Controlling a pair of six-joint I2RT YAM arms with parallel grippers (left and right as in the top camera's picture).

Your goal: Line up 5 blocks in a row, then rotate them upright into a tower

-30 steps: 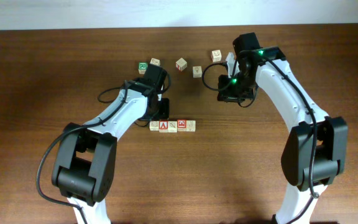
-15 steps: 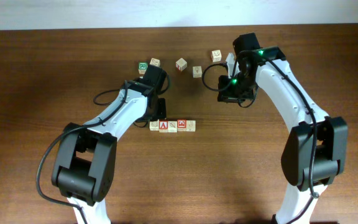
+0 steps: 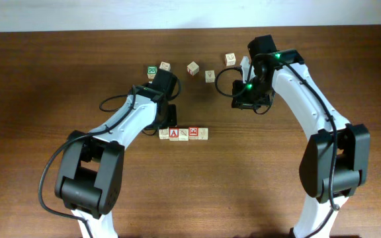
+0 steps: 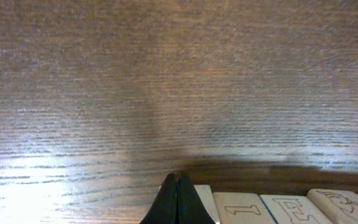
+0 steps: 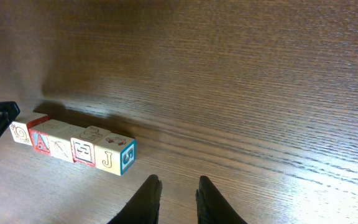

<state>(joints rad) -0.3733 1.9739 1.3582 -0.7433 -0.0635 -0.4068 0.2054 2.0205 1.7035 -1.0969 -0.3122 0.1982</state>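
Five blocks lie in a touching row on the brown table: a pale one, a red "A", a pale one, a red-bordered one and a beige end block. The right wrist view shows that end block as a "J" block with a blue side, and the "A" block. My left gripper is shut and empty, its tips just behind the row's left end. My right gripper hovers open and empty, well to the right of the row.
Several loose cubes lie at the back of the table: a green-printed cube, a pale cube, a red-marked cube, another pale cube and one beside my right arm.
My left gripper has edged slightly left, toward the row's left end. The right arm and the blocks have not moved.
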